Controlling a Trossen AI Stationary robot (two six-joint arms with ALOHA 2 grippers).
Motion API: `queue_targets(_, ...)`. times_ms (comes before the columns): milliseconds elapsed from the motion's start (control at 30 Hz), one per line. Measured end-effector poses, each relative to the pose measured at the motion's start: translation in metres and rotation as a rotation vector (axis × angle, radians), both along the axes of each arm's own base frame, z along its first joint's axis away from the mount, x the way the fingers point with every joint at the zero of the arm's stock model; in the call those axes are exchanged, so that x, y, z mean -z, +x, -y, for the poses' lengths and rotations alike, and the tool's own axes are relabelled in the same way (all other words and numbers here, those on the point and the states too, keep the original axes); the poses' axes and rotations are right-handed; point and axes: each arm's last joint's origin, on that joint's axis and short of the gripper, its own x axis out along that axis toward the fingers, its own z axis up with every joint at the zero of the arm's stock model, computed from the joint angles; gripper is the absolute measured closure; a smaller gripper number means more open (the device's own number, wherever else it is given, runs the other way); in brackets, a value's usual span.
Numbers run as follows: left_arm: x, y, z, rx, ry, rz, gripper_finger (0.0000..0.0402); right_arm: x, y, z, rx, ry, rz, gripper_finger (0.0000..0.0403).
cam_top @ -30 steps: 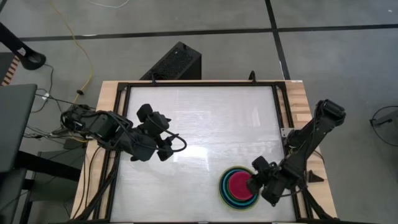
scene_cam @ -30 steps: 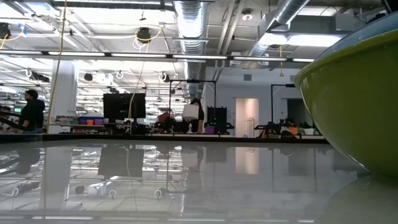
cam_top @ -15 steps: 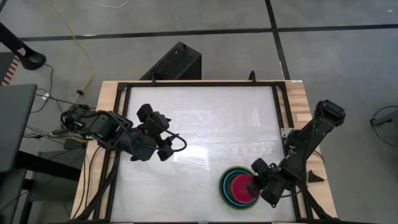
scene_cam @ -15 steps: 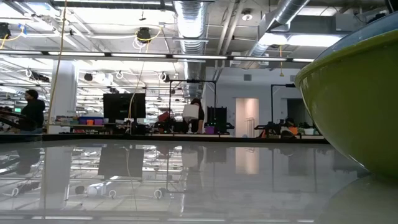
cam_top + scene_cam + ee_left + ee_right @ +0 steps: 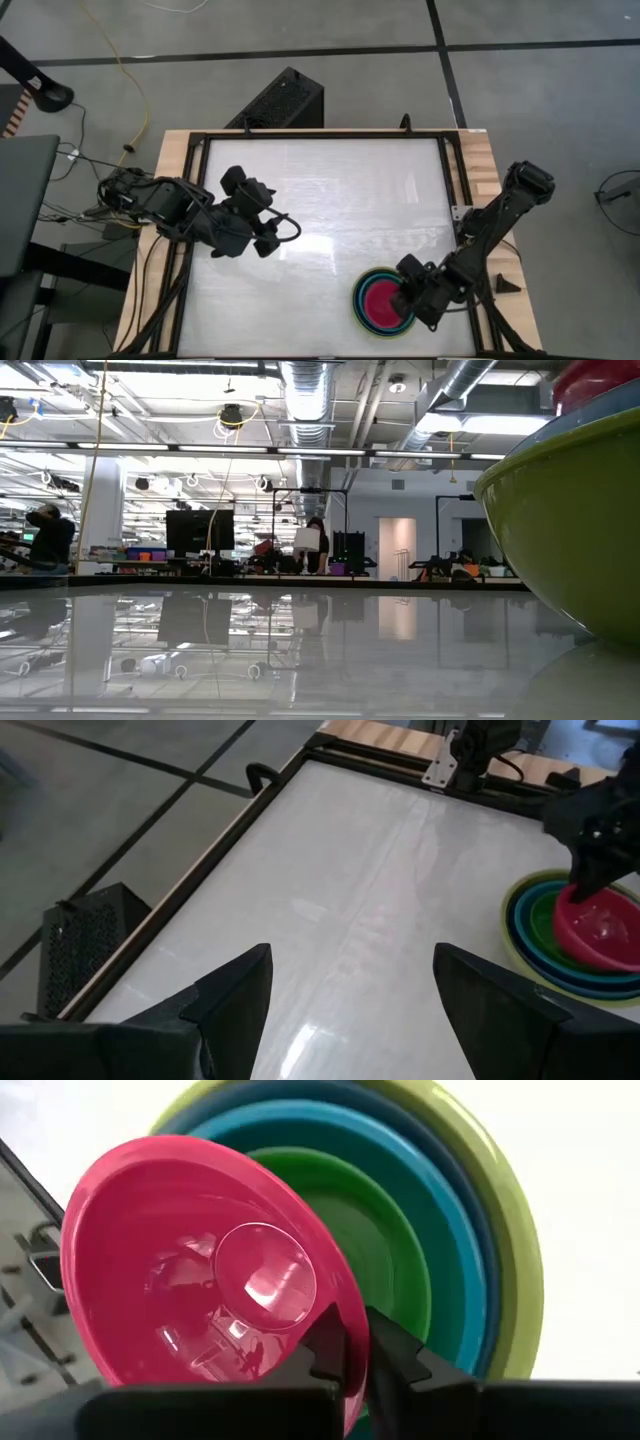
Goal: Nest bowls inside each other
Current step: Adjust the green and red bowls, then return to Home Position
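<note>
The bowls [image 5: 383,302] sit nested near the table's near right corner: large lime green [image 5: 510,1210], light blue [image 5: 478,1270], teal [image 5: 455,1280], small green [image 5: 390,1250], and on top the pink bowl [image 5: 190,1280]. My right gripper [image 5: 405,297] is shut on the pink bowl, which is tilted. In the low view the large green bowl [image 5: 570,530] fills the right side, and the pink rim [image 5: 600,380] shows above it. My left gripper [image 5: 352,960] hangs open over the table's left part, with nothing between its fingers. My right gripper pinches the pink bowl's rim [image 5: 340,1330] on the side toward the table's right edge. One finger [image 5: 325,1345] is inside the bowl and the other [image 5: 395,1355] outside. The fingers slant down from the right. The bowl is tilted, with its held side raised above the stack.
A black frame [image 5: 320,135] and wooden borders [image 5: 480,170] edge the white tabletop [image 5: 330,200]. The bowls stand close to the near right edge. A black box [image 5: 280,100] sits on the floor beyond the far edge. People stand far off in the room [image 5: 50,540].
The pink bowl has tipped up on the side my right gripper holds. Its rim now shows above the stack in the low view, where it did not before. My right gripper has shifted slightly toward the near edge.
</note>
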Motion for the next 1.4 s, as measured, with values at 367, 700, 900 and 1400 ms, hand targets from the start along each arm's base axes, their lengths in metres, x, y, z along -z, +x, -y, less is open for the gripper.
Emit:
queue_targets(367, 0.000, 0.000, 0.000, 0.001, 0.000, 0.000, 0.0136, 0.001, 0.003, 0.001, -0.023, 0.022, -0.029, 0.0209)
queue_targets(700, -0.011, -0.008, -0.004, 0.019, -0.010, 0.060, 0.0136, -0.024, -0.006, 0.006, 0.011, 0.041, 0.143, 0.0113)
queue_targets(900, -0.028, -0.025, -0.012, 0.030, -0.026, 0.138, 0.0136, -0.040, -0.020, 0.016, 0.017, -0.008, 0.217, 0.0112)
queue_targets(1400, -0.060, -0.128, -0.014, 0.042, 0.009, 0.384, 0.0136, -0.122, -0.077, 0.052, -0.007, -0.412, 0.826, 0.0113)
